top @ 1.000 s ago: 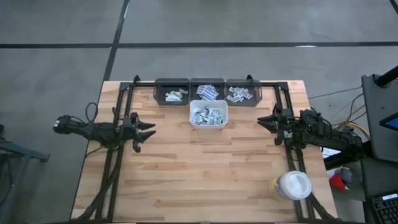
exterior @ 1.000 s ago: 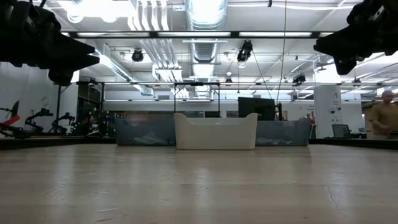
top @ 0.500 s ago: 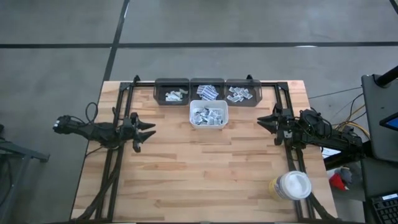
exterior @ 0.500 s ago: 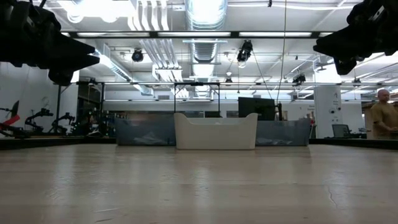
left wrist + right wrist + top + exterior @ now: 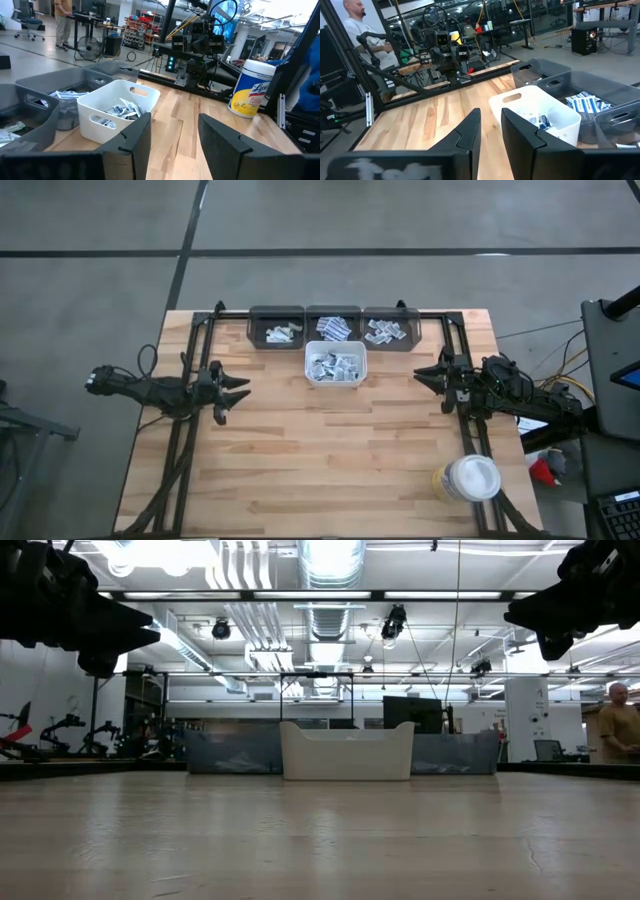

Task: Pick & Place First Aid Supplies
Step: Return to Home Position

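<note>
Plainly, both arms hang idle off to the sides of the white bin (image 5: 308, 366), which sits toward the back of the table (image 5: 300, 470). Left of that bin and well apart from it, the left gripper (image 5: 243, 390) hovers above the boards with its fingers partly open and nothing between them. Right of the bin, about as far off, the right gripper (image 5: 420, 376) hovers too, its fingers parted by a narrower gap (its wrist view shows bare wood through it), also empty. The first aid supplies (image 5: 335, 366) lie heaped inside the white bin, and more fill the three dark bins (image 5: 333, 308) lined up just behind it; whether the left one's sachets are the greenish kind is hard to tell from above. A white lidded tub (image 5: 470, 478) stands well to the bin's right and front.
</note>
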`<action>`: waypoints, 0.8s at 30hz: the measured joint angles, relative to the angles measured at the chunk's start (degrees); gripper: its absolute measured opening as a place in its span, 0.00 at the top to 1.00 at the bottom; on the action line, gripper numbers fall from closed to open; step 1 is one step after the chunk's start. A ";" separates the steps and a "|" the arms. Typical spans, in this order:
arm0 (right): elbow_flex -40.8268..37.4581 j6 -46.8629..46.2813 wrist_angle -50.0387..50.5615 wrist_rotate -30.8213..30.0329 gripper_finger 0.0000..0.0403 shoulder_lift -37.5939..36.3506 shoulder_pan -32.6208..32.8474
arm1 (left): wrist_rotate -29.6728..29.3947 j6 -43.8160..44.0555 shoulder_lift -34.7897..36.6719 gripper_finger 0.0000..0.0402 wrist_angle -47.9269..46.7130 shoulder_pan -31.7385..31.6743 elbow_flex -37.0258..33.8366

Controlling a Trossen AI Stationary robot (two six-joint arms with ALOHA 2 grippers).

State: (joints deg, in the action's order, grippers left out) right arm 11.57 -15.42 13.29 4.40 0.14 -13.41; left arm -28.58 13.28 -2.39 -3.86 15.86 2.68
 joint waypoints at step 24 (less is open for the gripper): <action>0.00 0.00 0.00 0.00 0.79 0.00 0.00 | 0.02 0.00 -0.02 0.60 0.00 0.07 0.00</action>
State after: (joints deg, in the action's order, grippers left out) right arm 11.57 -15.42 13.29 4.40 0.14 -13.41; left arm -28.56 13.28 -2.42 -3.86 15.92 2.68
